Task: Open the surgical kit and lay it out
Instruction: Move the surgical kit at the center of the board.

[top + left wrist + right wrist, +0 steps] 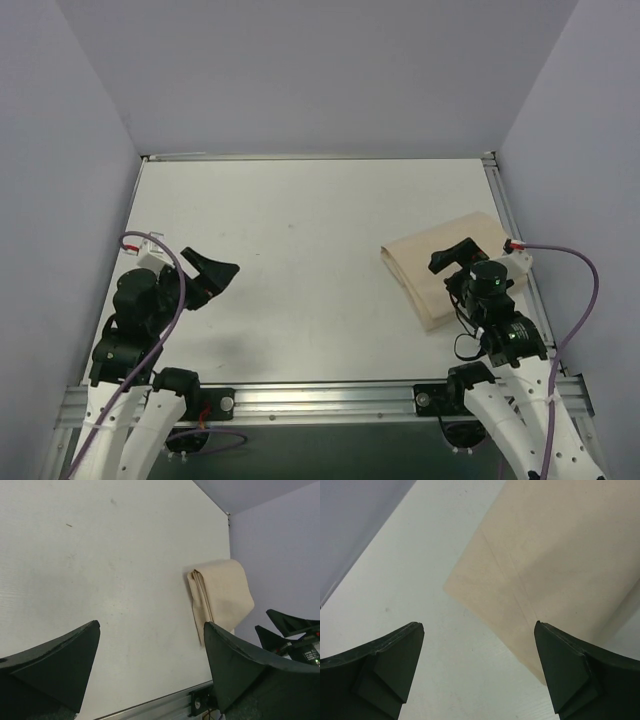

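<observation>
**A:** Where's the cloth wrap (420, 280)?

**B:** I see it folded flat on the table (300, 220), out at three o'clock, close to the right edge.

**A:** And your grippers?

**B:** My right gripper (455, 258) hangs over the wrap's near part, jaws spread wide, holding nothing. My left gripper (212, 275) is at nine o'clock, well apart from the wrap, equally wide and empty.

White arms (122, 425), black grippers (212, 268) (455, 255), purple cables (583, 275).

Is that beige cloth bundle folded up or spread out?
Folded. The beige cloth wrap lies as a compact rectangle, with stacked layers showing along its edge.
</observation>
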Controlling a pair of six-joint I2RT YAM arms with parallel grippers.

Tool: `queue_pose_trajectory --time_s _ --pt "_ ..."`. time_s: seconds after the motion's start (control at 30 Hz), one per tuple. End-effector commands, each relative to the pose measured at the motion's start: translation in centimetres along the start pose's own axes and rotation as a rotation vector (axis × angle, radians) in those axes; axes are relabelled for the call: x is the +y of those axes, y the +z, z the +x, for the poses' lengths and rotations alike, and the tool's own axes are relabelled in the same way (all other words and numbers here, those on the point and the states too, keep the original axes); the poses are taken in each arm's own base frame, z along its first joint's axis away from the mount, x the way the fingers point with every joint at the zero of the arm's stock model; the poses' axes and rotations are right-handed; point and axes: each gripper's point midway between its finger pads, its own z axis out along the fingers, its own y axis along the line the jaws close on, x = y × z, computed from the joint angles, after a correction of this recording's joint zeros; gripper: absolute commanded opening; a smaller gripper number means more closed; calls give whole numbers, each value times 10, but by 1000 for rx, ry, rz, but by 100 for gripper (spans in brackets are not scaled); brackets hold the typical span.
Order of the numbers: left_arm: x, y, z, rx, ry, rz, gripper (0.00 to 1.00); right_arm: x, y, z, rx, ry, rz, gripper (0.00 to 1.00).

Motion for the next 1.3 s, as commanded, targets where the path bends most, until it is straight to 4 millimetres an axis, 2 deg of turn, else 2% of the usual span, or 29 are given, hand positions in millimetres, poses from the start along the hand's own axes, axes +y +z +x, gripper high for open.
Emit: queue_pose_trajectory --time_s 0.0,0.03,0.1,0.17,0.2,0.23,0.27,0.3,0.33,0.4,0.43,0.47,0.5,0.53,0.6,0.67,0.77,0.8,0.9,1.0,1.07,1.1,1.13,1.17,1.2,1.27 --pt "-34 -1 -2 23 39 170 94 10 2 -24 -79 -13 9 100" --pt "-37 0 0 39 42 184 94 16 12 -27 -73 -36 22 99" --pt "-41 5 5 89 57 205 94 16 22 -32 -79 -82 67 92" --pt "-41 11 8 123 66 201 94 10 38 -46 -124 -111 171 64" --pt "-46 11 9 137 78 222 98 4 42 -53 -152 -99 229 47" --pt "-47 13 10 152 81 230 100 -14 50 -51 -144 -109 343 26" --pt "-46 18 13 179 79 229 93 -23 50 -70 -219 -93 430 17" --pt "-50 18 15 201 90 251 82 -33 53 -75 -242 -61 492 11" --pt "-52 19 16 218 94 256 77 -58 57 -81 -247 -60 604 0" --pt "-50 26 21 268 97 239 63 -89 60 -89 -258 -43 715 0" --pt "-56 25 17 269 108 247 54 -108 63 -91 -247 -31 771 0" --pt "-55 29 20 294 117 239 53 -136 61 -94 -236 14 842 0" --pt "-56 30 19 299 122 236 52 -150 60 -93 -225 32 882 0" --pt "-63 31 12 296 138 237 52 -180 52 -89 -218 66 1004 0" --pt "-64 32 11 298 146 240 52 -189 49 -88 -228 60 1044 0" --pt "-67 35 10 311 150 242 57 -204 48 -83 -218 88 1085 0" --pt "-67 40 11 332 153 235 66 -230 63 -59 -117 136 1092 0" --pt "-68 42 10 333 152 238 67 -243 75 -53 -98 153 1094 0" --pt "-71 49 7 325 146 244 69 -253 102 -32 39 104 1063 0" --pt "-69 59 4 319 153 214 69 -250 133 -22 140 38 963 0" --pt "-63 70 4 331 153 181 69 -233 154 -17 202 -2 855 0" --pt "-59 74 2 323 156 157 69 -231 160 -13 234 -48 845 0" --pt "-54 81 4 340 153 128 69 -217 169 -8 253 -108 812 0" --pt "-52 83 5 344 155 114 69 -210 175 -8 262 -150 797 0" --pt "-49 87 4 343 151 90 69 -201 190 -13 264 -187 774 0" --pt "-41 91 10 378 117 35 69 -184 204 -4 302 -237 731 0"
